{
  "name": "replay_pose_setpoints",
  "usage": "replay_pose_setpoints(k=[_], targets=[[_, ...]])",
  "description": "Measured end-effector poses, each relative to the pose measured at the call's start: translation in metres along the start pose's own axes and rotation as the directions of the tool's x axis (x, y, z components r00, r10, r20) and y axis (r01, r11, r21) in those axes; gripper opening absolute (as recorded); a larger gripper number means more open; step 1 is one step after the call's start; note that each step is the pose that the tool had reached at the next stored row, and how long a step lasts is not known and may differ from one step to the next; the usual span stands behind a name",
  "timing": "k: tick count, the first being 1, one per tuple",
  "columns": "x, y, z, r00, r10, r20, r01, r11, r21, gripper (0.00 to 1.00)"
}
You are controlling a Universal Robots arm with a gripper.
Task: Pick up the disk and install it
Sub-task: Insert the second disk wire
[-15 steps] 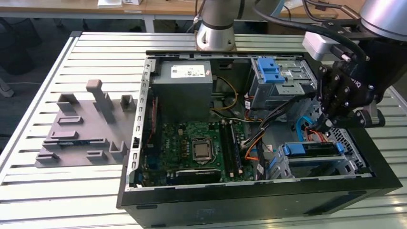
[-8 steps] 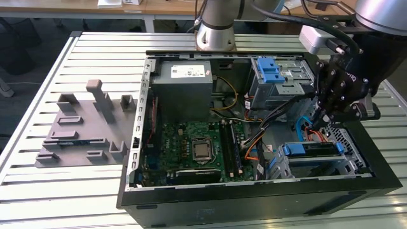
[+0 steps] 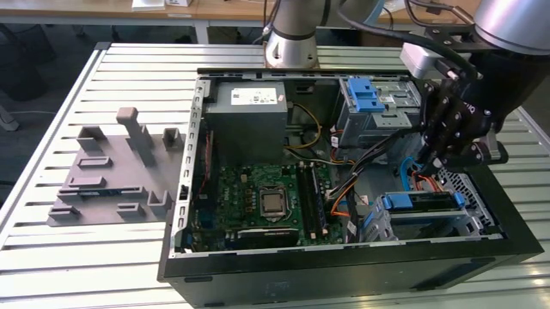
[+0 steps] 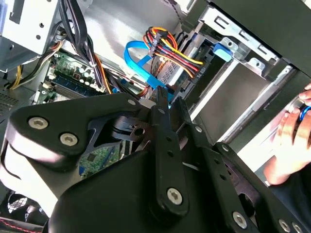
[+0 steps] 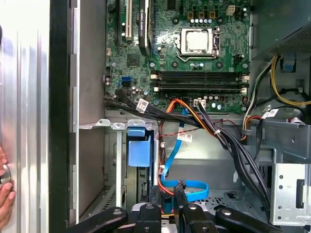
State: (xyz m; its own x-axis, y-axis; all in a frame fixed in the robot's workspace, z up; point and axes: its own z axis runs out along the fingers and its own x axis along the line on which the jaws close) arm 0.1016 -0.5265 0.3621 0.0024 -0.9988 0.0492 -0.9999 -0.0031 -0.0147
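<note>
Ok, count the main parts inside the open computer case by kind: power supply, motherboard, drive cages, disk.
power supply: 1
motherboard: 1
drive cages: 2
disk: 1
Total: 5

The gripper (image 3: 427, 168) has matt black metal links with bright screw heads, the computer case (image 3: 344, 270) is matt black with bare grey sheet metal inside (latches glossy blue plastic), and the table (image 3: 51, 257) is ribbed pale metal.
</note>
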Motion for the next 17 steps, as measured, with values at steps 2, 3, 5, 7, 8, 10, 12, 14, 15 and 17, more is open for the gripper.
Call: replay_pose_setpoints(k=[2, 3, 5, 7, 8, 10, 12, 14, 15, 17], targets=[[-0.0001, 0.0001, 0.0021, 1.0, 0.0, 0.0062, 0.0, 1.0, 0.0, 0.25], [-0.0001, 0.0001, 0.0031, 1.0, 0.0, 0.0089, 0.0, 1.0, -0.0001, 0.25], [-0.0002, 0.0001, 0.0048, 0.9999, 0.0, 0.0162, 0.0, 1.0, -0.0003, 0.25], [-0.0003, 0.0001, 0.0067, 0.9997, 0.0, 0.0261, 0.0, 1.0, -0.0003, 0.24], [-0.0003, 0.0002, 0.0074, 0.9995, 0.0, 0.0327, 0.0, 1.0, -0.0003, 0.24], [-0.0004, 0.0001, 0.0085, 0.9985, 0.001, 0.0549, -0.001, 1.0, -0.0003, 0.17], [-0.0004, 0.0002, 0.0091, 0.9963, 0.001, 0.0856, -0.001, 1.0, -0.0002, 0.16], [-0.0001, 0.0003, 0.0095, 0.9939, 0.001, 0.1101, -0.001, 1.0, -0.0002, 0.16], [0.0002, 0.0004, 0.0098, 0.9931, 0.001, 0.1172, -0.001, 1.0, 0.0, 0.16], [0.0012, 0.0004, 0.0101, 0.9929, 0.002, 0.1189, -0.002, 1.0, -0.0001, 0.16]])
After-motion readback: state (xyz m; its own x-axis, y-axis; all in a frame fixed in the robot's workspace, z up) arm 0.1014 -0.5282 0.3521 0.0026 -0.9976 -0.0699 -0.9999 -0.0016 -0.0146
